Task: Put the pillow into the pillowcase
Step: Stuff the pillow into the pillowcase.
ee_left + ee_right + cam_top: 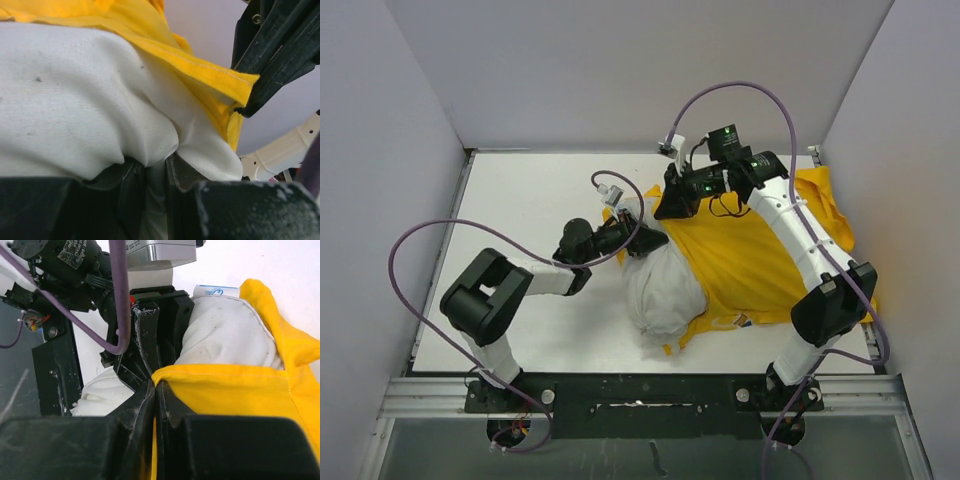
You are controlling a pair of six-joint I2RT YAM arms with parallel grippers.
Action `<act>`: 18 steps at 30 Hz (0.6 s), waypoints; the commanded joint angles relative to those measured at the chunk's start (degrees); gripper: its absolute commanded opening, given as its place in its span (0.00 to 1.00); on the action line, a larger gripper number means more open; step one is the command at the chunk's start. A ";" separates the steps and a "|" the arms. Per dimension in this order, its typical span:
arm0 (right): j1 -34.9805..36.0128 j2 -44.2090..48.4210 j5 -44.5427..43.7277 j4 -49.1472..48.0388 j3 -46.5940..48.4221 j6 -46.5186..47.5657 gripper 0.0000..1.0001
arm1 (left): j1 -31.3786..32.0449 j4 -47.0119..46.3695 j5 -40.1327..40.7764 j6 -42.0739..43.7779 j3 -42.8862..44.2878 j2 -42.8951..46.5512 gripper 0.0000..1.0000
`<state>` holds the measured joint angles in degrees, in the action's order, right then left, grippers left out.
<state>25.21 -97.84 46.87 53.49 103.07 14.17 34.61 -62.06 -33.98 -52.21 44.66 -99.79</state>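
Step in hand: insertion, judged partly done. The soft, plump white fabric pillow (663,288) lies mid-surface at the left edge of the bright yellow printed fabric pillowcase (750,255). Its far end sits under the yellow hem (220,372), and its near bulk lies bare outside the sack. The white surface (520,220) carries both.

Left tool (155,167): narrow, with its fingers pinched on a fold of the pillow's white cloth. The left arm (535,280) reaches in low from the left, the wrist pointing towards the sack's mouth.

Right tool (155,386): clamped on the yellow hem, holding that edge lifted over the pillow. The right arm (790,225) runs up the right side above the pillowcase, and its wrist folds back leftward. The two tools end up just beside each other.

Next move, as a judgement: the left tool should push the pillow rightward and deeper while the right tool holds the mouth raised and draws the hem over the bare end. The tools are close enough that a clash is a risk. The pinched cloth may also bunch at the mouth instead of sliding. How far the pillow already reaches inside cannot be told.
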 commanded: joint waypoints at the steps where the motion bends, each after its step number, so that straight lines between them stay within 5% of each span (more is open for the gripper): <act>1: 1.45 5.95 10.79 -9.11 -6.96 -2.15 0.00 | 2.96 -23.15 0.54 -5.87 -2.39 -7.67 0.14; 8: -2.99 11.85 16.25 -17.10 -29.29 3.84 0.00 | 8.04 -24.69 6.67 0.11 -0.64 -16.54 0.13; 18: 2.32 8.86 28.53 -6.81 -9.58 4.43 0.00 | 13.80 -24.69 5.90 10.32 12.28 -16.83 0.14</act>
<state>23.31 -89.76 57.12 46.63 86.89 19.77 44.93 -81.71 -28.69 -48.66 49.80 -116.31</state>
